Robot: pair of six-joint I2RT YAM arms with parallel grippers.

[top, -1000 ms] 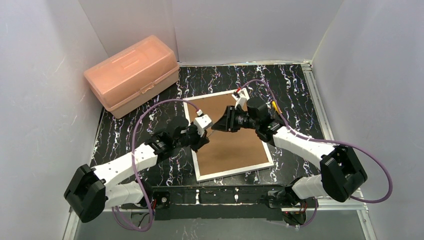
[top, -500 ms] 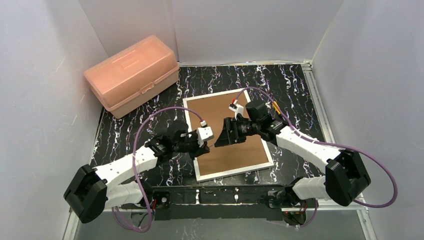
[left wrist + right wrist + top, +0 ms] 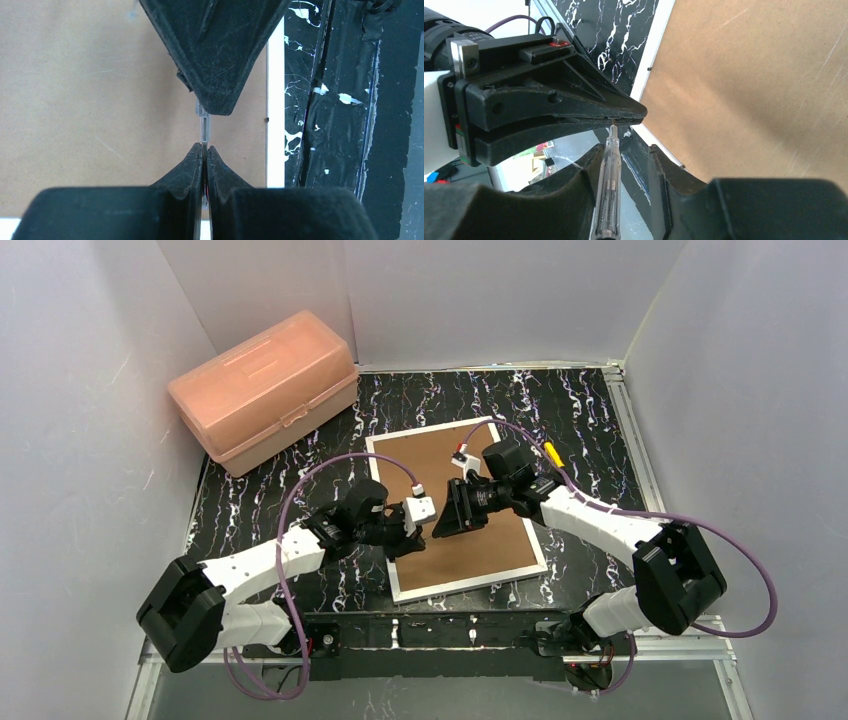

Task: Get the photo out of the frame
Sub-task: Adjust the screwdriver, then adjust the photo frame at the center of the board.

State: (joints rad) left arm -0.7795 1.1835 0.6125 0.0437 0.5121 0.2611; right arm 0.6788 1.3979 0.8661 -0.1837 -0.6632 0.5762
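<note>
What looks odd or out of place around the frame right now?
A thin clear stick bridges both claws above the face-down frame: the left claw pinches its tip, and the right claw stands open around it.

The right gripper point(image 3: 624, 152) fills the bottom of its own view, its two dark fingers standing apart. Between them lies a thin clear stick point(image 3: 609, 175), which leans along the finger on the view's left side and stays clear of the other. The stick's upper end runs into the tip of the left gripper point(image 3: 638, 114), which reaches in from the left with its jaws pressed together on it. Behind lies the frame point(image 3: 749, 90) — brown back up, white edge crossing diagonally — with the black marbled table point(image 3: 616, 30) beyond.
</note>
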